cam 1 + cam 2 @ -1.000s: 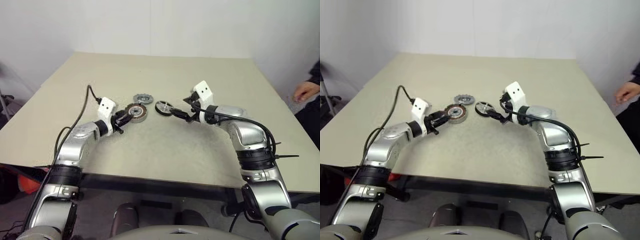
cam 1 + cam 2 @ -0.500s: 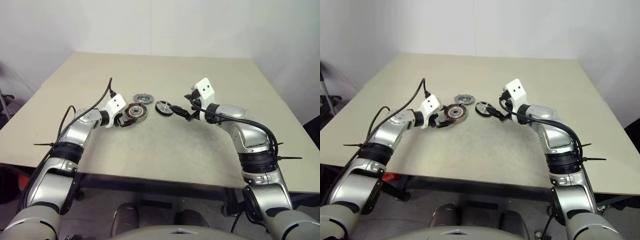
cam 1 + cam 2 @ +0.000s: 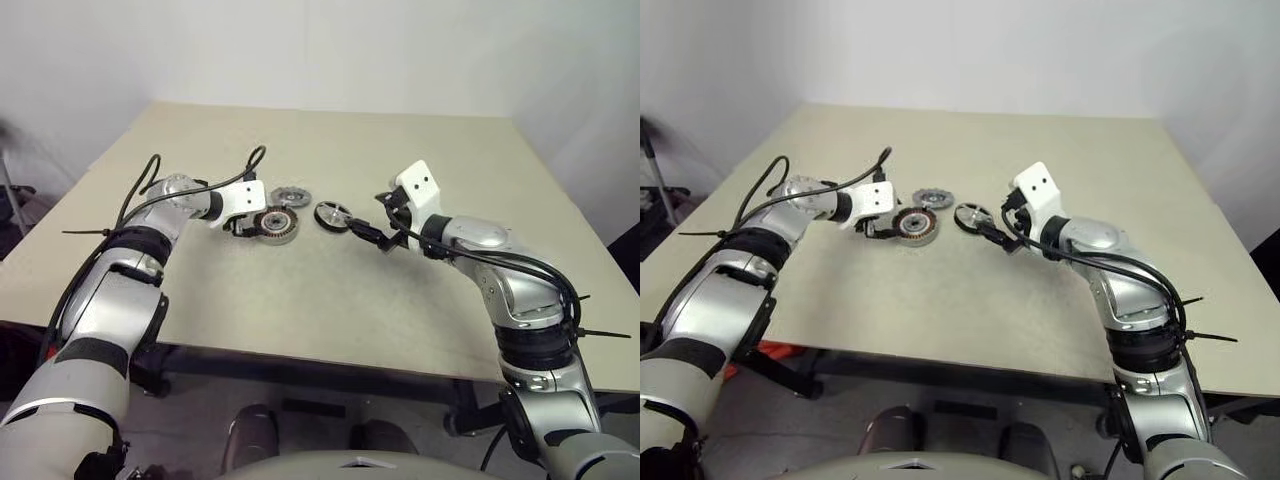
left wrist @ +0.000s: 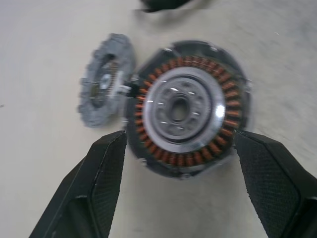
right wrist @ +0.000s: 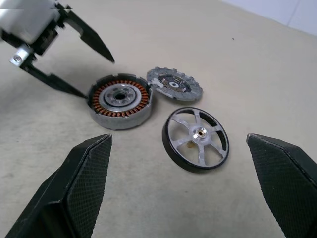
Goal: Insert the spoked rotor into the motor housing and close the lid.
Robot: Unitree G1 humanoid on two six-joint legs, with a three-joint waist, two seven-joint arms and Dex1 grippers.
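Observation:
The motor housing (image 3: 276,226) lies flat on the table, its copper windings facing up around the central hole (image 4: 179,110). The lid (image 3: 291,196) rests just behind it, notched face up, touching its rim. The spoked rotor (image 3: 331,215) lies flat to the right of both. My left gripper (image 3: 243,226) is open at the housing's left side, its fingers (image 4: 101,173) spread no wider than the housing. My right gripper (image 3: 362,233) is open and empty, a little short of the rotor (image 5: 196,139), which lies in line with the gap between its fingers (image 5: 81,183).
The beige table (image 3: 330,300) is bare around the three parts, with open room in front and behind. Its front edge runs close to my arms. A white wall stands behind the far edge.
My left gripper has opened and let go of the housing, which now lies flat; the left wrist rolled and the elbow swung outward. My right gripper drew back slightly. A person's hand has left the right edge.

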